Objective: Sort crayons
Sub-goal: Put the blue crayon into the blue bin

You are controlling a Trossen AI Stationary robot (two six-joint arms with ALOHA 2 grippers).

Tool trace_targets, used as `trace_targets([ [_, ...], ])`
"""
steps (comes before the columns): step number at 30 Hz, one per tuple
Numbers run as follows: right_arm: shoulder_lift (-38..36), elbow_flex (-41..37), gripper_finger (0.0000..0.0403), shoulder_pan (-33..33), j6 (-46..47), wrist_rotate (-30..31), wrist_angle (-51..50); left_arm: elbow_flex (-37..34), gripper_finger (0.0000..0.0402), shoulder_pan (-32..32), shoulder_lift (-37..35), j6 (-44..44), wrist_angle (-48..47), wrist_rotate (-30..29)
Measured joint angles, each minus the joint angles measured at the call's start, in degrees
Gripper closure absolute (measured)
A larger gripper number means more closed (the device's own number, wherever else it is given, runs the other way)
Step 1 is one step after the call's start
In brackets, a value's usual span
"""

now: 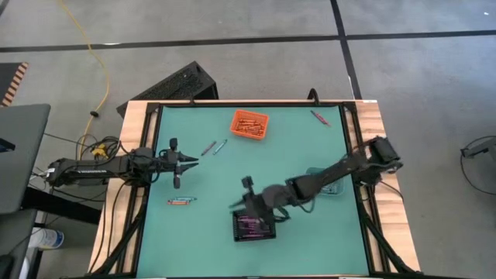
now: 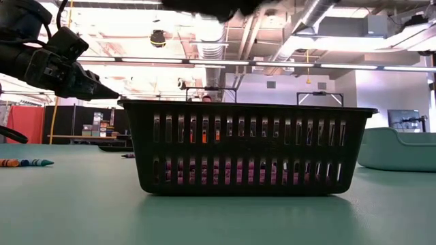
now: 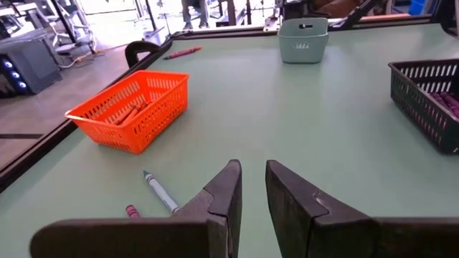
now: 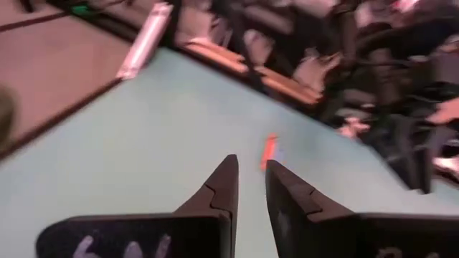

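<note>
Purple crayons [image 1: 252,225] lie in the black slotted plastic bin [image 1: 254,227] near the table's front edge. Right gripper [image 1: 246,184] hovers above it, left gripper [image 1: 188,161] near the left edge; both have fingers slightly parted, holding nothing.

Matt teal table [image 1: 194,232] — slotted plastic black bin [image 2: 245,146]

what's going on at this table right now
Two robot arms are sorting crayons into bins. The right gripper hovers over the black bin, which already holds purple crayons. The left gripper waits near the table's left edge, holding nothing. The orange bin holds orange crayons, and a few loose crayons lie on the mat.
</note>
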Motion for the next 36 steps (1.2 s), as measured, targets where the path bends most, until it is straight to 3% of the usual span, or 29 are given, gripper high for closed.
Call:
trace_targets([
  [3,4.48,1.79,0.0330,-3.81,-1.51,-1.19,3.12,0.00,0.0348,-0.01,0.00,0.01,0.00,-0.01],
  [6,9.25,6.48,0.0330,-8.16,-1.51,-3.99,-0.39,0.00,0.0348,-0.01,0.00,0.02,0.00,-0.01],
  [11,16.87,21.47,0.0330,-16.17,-3.95,-9.03,-20.25,0.00,0.0348,0.01,-0.01,0.02,0.00,-0.04],
  [15,23.58,34.58,0.0330,-20.86,-8.49,-9.21,-37.88,0.00,0.0348,0.00,-0.01,0.01,0.00,-0.02],
  [19,28.86,44.12,0.0330,-23.85,-13.55,-9.21,-48.48,0.00,0.0348,0.01,0.00,0.02,0.00,-0.08],
  [30,39.54,59.43,0.0330,-27.73,-23.59,-9.08,-54.89,0.00,0.0348,0.01,0.00,0.02,0.00,-0.12],
  [36,40.09,61.27,0.0330,-28.80,-27.57,-9.03,-57.52,0.00,0.0348,0.01,0.00,0.02,0.00,-0.19],
])
